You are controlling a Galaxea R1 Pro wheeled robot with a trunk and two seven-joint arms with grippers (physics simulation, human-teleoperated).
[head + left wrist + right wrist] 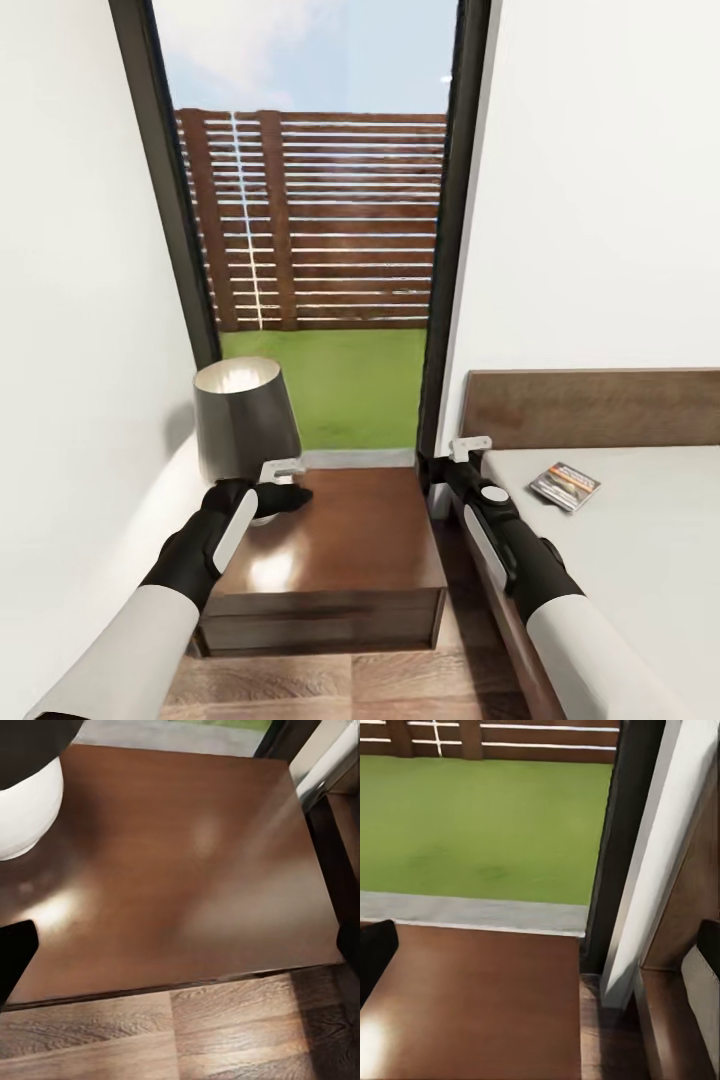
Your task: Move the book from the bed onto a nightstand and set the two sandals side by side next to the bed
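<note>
The book [565, 485], a thin paperback with an orange band, lies flat on the light-grey mattress of the bed [640, 580], close to the brown headboard [590, 405]. The dark-brown nightstand [350, 545] stands between the bed and the left wall. My left gripper [290, 495] hovers open over the nightstand's top [187, 870], just beside the lamp. My right gripper [455, 462] is open above the gap between nightstand and bed, left of the book and apart from it. Both black fingers [375, 952] are spread wide with nothing between them. The sandals are out of view.
A grey-shaded lamp [245, 415] with a white base [26, 810] occupies the nightstand's back left corner. Behind stands a tall dark-framed window [320, 230] showing lawn and a slatted fence. White walls close in on both sides. Wood-plank floor [340, 685] lies in front.
</note>
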